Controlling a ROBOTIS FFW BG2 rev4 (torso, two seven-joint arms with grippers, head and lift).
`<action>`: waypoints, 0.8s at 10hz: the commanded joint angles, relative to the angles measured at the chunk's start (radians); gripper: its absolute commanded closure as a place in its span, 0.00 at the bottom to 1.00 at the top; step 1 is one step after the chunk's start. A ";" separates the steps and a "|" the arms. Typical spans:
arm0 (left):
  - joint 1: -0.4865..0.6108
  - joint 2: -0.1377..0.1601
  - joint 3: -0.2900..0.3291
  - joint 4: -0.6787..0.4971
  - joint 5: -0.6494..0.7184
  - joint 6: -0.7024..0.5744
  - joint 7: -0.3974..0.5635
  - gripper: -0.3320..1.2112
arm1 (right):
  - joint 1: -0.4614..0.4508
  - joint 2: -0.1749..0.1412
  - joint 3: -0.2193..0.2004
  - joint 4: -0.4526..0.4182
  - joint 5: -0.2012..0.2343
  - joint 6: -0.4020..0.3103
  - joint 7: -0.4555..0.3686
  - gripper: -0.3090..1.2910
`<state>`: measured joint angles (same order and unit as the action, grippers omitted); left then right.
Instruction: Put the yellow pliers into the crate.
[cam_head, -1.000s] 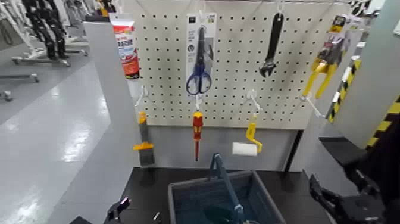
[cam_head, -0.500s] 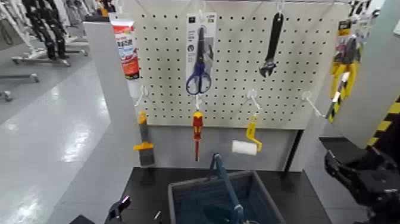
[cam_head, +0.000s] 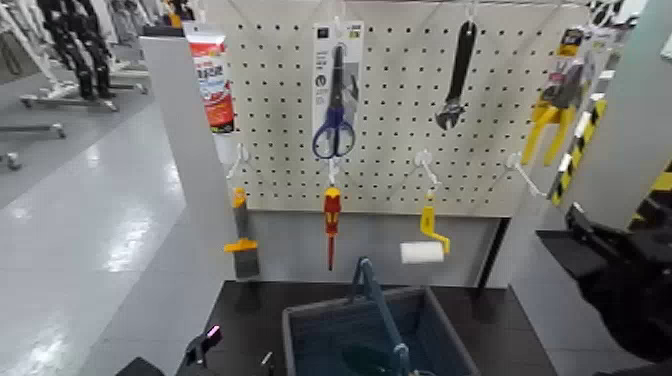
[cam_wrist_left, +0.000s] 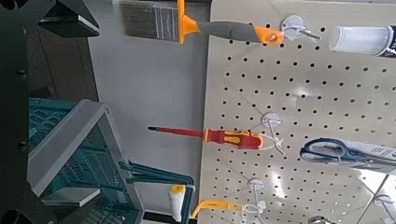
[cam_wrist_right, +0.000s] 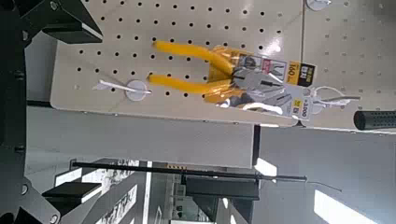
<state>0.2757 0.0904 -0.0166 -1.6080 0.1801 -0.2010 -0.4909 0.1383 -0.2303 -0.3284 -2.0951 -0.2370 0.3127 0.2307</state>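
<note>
From here the robot's right arm (cam_head: 620, 275) looks matte black, bulky and rounded. Its claw (cam_wrist_right: 70, 19) is black too, with angular, wedge-shaped tips and small round screws. The left claw (cam_wrist_left: 65, 19) has the same dark, blocky wedges.

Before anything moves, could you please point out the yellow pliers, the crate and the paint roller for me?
Yellow pliers (cam_wrist_right: 191, 86): right wrist view, on one yellow handle.
Crate (cam_head: 332, 307): head view, on its far wall.
Paint roller (cam_head: 422, 252): head view, on the white sleeve.
</note>
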 joint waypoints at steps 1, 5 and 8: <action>-0.003 0.002 -0.003 0.000 -0.001 0.000 0.000 0.28 | -0.103 -0.043 -0.026 0.007 -0.019 0.055 0.015 0.31; -0.006 0.003 -0.006 0.002 -0.001 0.000 0.000 0.28 | -0.259 -0.104 -0.027 0.055 -0.027 0.148 0.104 0.31; -0.009 0.005 -0.008 0.002 -0.002 0.000 0.000 0.28 | -0.387 -0.143 -0.020 0.185 -0.108 0.175 0.245 0.31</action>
<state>0.2674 0.0949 -0.0238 -1.6061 0.1781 -0.2009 -0.4909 -0.2239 -0.3638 -0.3512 -1.9432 -0.3200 0.4863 0.4723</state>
